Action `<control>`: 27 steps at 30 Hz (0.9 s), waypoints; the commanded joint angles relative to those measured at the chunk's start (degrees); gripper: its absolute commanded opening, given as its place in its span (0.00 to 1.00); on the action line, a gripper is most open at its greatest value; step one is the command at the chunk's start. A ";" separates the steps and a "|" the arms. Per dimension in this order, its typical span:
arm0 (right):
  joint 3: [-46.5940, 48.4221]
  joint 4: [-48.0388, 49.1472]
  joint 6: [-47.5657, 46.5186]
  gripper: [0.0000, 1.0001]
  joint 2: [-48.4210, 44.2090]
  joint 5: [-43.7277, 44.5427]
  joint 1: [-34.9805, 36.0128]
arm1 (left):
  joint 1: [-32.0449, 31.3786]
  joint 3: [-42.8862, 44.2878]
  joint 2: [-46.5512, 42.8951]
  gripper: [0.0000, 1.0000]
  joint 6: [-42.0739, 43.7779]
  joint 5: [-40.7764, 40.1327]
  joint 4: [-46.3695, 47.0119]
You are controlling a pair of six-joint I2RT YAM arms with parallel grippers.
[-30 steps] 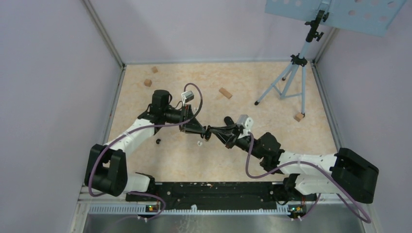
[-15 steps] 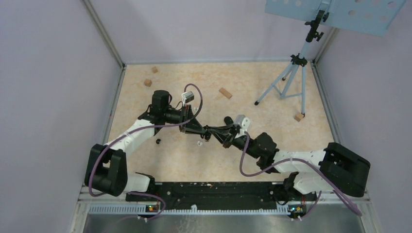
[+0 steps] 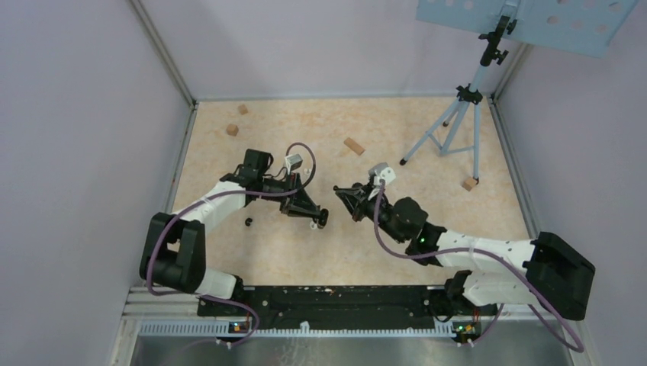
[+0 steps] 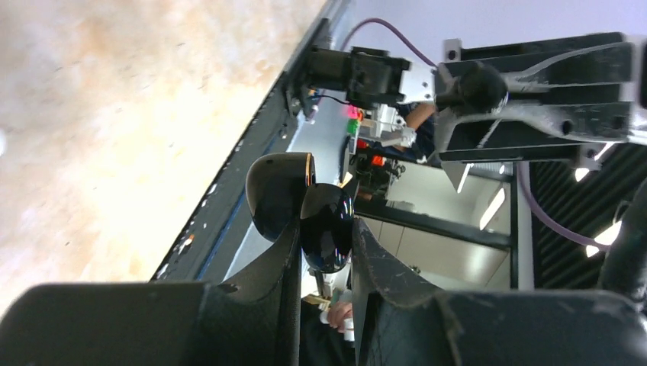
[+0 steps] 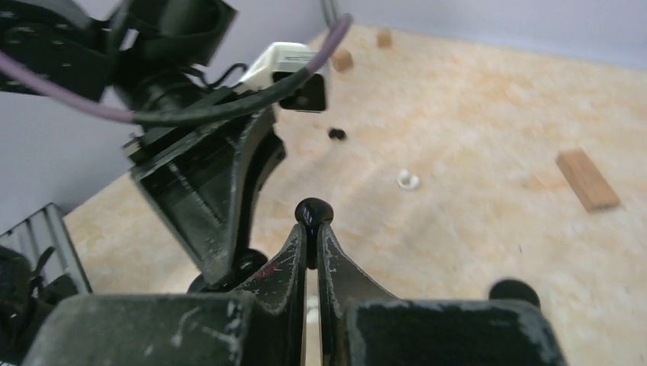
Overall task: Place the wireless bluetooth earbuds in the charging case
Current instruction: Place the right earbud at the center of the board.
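Top external view: the left arm rises from its base at the near left, folds at the elbow at the left edge of the table (image 3: 427, 198), and slopes right and down, so the left gripper (image 3: 320, 219) sits low near the centre; the right arm reaches in from the near right, stretched long and low, with the right gripper (image 3: 339, 193) pointing left, close to the left one but apart from it.

Left wrist view: the fingers are clamped on the charging case (image 4: 326, 225), glossy black, its lid swung open; the case is held in the air, tilted.

Right wrist view: the two fingers are pressed together on a black earbud (image 5: 313, 211), its rounded head poking past the tips; beyond it, a second black earbud (image 5: 336, 134) and a white earbud (image 5: 407, 180) lie loose on the table, near each other; a wooden block (image 5: 586, 179) lies well to the right.
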 commanded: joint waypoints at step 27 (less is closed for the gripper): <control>17.92 -64.93 36.66 0.49 19.18 11.74 -2.96 | 0.52 0.38 2.16 0.00 8.64 -7.90 -9.64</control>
